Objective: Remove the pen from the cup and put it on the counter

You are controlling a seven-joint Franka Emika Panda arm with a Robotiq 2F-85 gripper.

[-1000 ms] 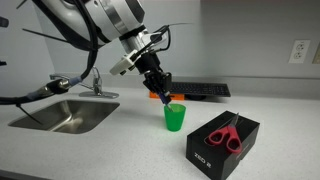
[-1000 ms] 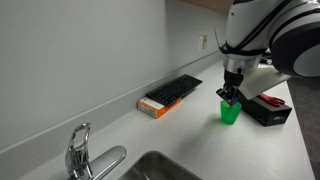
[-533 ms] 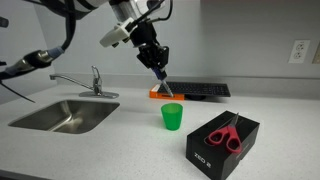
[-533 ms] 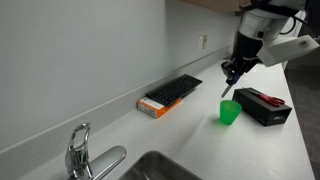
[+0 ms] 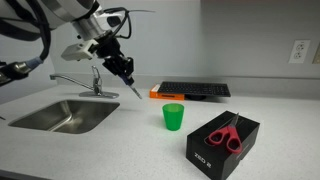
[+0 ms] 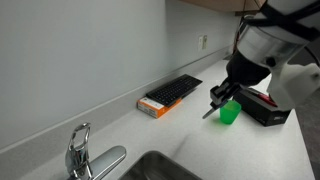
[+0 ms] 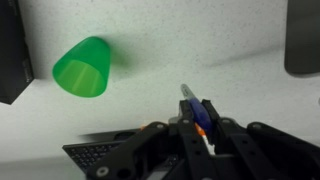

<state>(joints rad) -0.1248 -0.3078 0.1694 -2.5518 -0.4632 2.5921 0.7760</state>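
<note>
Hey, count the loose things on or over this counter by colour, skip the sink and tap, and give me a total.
Green: 1, the cup
Red: 1, the scissors
Orange: 1, the small box
Black: 2, the box and the keyboard
Blue: 1, the pen
Total: 6

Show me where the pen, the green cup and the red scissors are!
pen (image 7: pixel 190 98): wrist view, blue shaft near its tip
green cup (image 5: pixel 173 118): in an exterior view, its side wall
red scissors (image 5: pixel 222 138): in an exterior view, a red handle
</note>
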